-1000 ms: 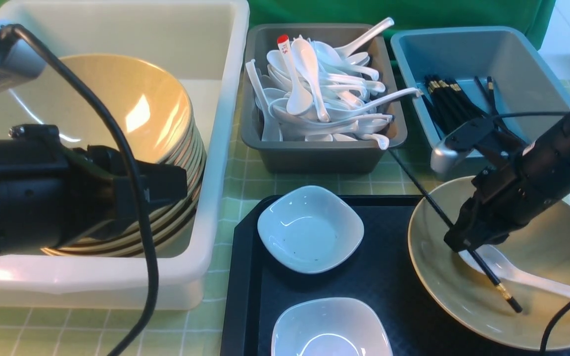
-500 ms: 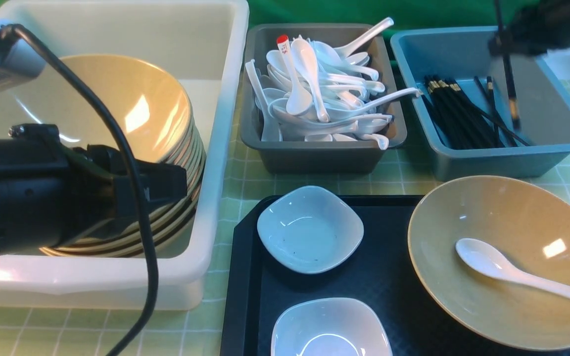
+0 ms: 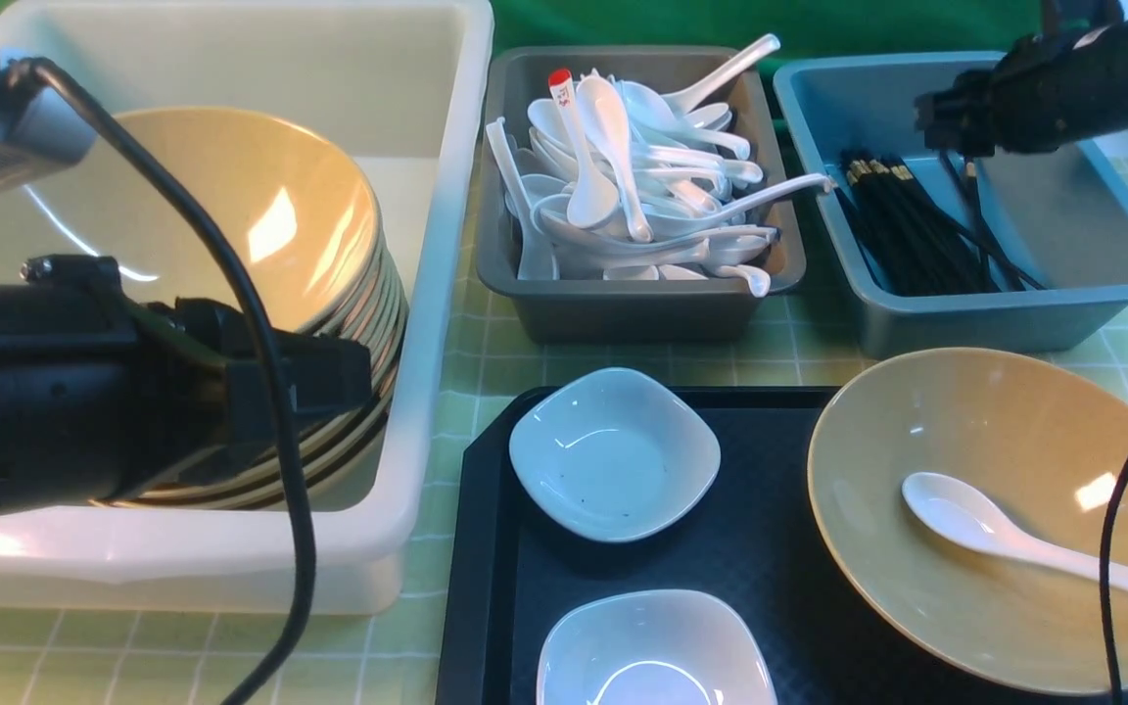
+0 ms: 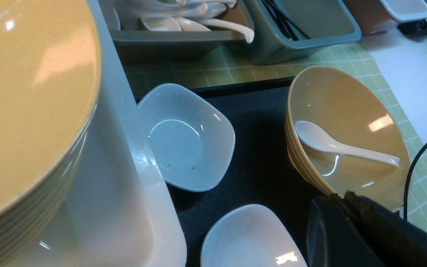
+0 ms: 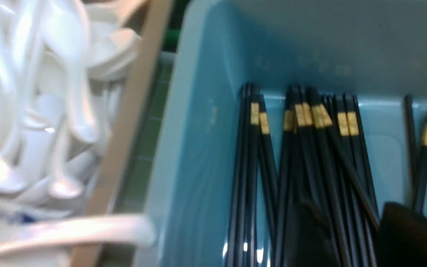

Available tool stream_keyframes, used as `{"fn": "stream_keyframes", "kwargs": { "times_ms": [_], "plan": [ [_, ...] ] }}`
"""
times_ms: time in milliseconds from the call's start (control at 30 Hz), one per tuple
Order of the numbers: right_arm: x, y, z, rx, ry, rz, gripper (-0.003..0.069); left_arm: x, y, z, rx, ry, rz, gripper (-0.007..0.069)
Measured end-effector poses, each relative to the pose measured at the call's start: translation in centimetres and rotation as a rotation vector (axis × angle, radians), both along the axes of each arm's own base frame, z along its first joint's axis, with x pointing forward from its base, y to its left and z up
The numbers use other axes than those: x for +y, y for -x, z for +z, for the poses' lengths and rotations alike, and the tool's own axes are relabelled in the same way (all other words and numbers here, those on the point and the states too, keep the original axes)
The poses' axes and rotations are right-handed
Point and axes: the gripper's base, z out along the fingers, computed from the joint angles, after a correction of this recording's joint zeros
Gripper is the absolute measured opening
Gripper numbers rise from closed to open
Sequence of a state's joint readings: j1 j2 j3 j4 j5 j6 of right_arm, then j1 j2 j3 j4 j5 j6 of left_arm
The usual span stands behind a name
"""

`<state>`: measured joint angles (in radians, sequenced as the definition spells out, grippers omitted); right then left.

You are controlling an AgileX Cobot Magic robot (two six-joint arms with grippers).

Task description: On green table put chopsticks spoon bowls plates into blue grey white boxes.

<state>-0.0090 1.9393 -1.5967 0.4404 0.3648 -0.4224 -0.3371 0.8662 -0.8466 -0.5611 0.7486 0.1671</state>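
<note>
My right gripper point(image 3: 941, 122) hovers over the blue box point(image 3: 1093, 274), open, its fingers point(image 5: 306, 237) apart above the black chopsticks point(image 5: 310, 155) lying in the box. A white spoon point(image 3: 1005, 543) lies in a tan bowl point(image 3: 995, 421) at the right of the black tray. Two white plates point(image 3: 613, 452) point(image 3: 652, 651) sit on that tray. My left gripper point(image 4: 341, 194) is shut and empty, beside a tall stack of tan bowls point(image 3: 231, 206) in the white box point(image 3: 446, 245). The grey box point(image 3: 623, 313) holds several white spoons.
The black tray point(image 3: 779, 587) lies on the green table point(image 3: 486, 333) in front of the grey and blue boxes. Cables hang from both arms, one point(image 3: 270, 392) across the white box. A green cloth backs the scene.
My right gripper lifted a chopstick out of the tan bowl, carried it to the blue box and opened. The chopstick now lies in the box. The left arm barely moved.
</note>
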Motion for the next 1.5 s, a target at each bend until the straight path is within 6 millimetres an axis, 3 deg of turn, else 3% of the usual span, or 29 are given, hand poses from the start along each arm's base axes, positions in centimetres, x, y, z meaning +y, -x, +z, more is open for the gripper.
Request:
{"fn": "stream_keyframes", "kwargs": {
  "times_ms": [33, 133, 233, 333, 367, 400, 467, 700, 1000, 1100, 1167, 1200, 1233, 1333, 1400, 1467, 1500],
  "plan": [
    [0.0, 0.0, 0.0, -0.001, 0.002, 0.002, 0.0305, 0.0, 0.0, 0.0, 0.000, 0.000, 0.000, -0.0001],
    [0.6, 2.7, 2.9, 0.066, 0.032, 0.132, 0.0349, 0.0, 0.0, 0.0, 0.003, -0.002, -0.003, -0.0001],
    [2.0, 7.9, 6.0, 0.199, 0.024, 0.285, 0.0362, 0.0, 0.1, -0.1, -0.010, -0.027, -0.025, -0.0001],
    [3.3, 10.5, 5.7, 0.252, 0.053, 0.368, 0.0362, 0.0, 0.1, -0.1, -0.025, -0.043, -0.038, -0.0001],
    [4.0, 12.2, 4.5, 0.317, 0.086, 0.421, 0.0362, 0.0, 0.1, -0.1, -0.037, -0.059, -0.050, -0.0001],
    [4.3, 12.5, 4.0, 0.337, 0.089, 0.431, 0.0362, 0.0, 0.1, -0.1, -0.037, -0.059, -0.050, -0.0001],
    [4.9, 14.7, 1.0, 0.496, 0.155, 0.495, 0.0362, 0.0, 0.2, -0.2, -0.031, -0.068, -0.062, -0.0001],
    [3.3, 18.1, -4.7, 0.769, 0.268, 0.411, 0.0370, 0.0, 0.4, -0.4, -0.027, -0.102, -0.105, -0.0001],
    [2.4, 18.8, -7.9, 0.799, 0.352, 0.370, 0.0360, -0.1, 0.6, -0.5, -0.012, -0.108, -0.116, -0.0001],
    [2.4, 18.7, -8.2, 0.803, 0.352, 0.369, 0.0322, -0.1, 0.6, -0.5, -0.010, -0.108, -0.117, -0.0001],
    [2.4, 18.7, -8.2, 0.816, 0.346, 0.371, 0.0203, -0.1, 0.6, -0.5, -0.011, -0.109, -0.117, -0.0001],
    [2.4, 18.7, -8.1, 0.818, 0.346, 0.371, 0.0181, -0.1, 0.6, -0.5, -0.011, -0.109, -0.117, -0.0001],
    [2.4, 18.7, -7.9, 0.823, 0.345, 0.373, 0.0113, -0.1, 0.6, -0.5, -0.011, -0.109, -0.117, -0.0001],
    [2.6, 18.2, -6.4, 0.790, 0.333, 0.363, 0.0053, -0.1, 0.6, -0.5, -0.011, -0.109, -0.117, -0.0001],
    [3.2, 17.3, -3.5, 0.705, 0.280, 0.354, 0.0048, -0.1, 0.6, -0.5, -0.011, -0.109, -0.117, -0.0001],
    [3.5, 16.7, -1.9, 0.649, 0.250, 0.362, 0.0048, -0.1, 0.6, -0.5, -0.011, -0.109, -0.117, -0.0001],
    [4.4, 15.8, 0.7, 0.553, 0.173, 0.384, 0.0048, -0.1, 0.6, -0.5, -0.011, -0.109, -0.117, -0.0001]
  ]
}}
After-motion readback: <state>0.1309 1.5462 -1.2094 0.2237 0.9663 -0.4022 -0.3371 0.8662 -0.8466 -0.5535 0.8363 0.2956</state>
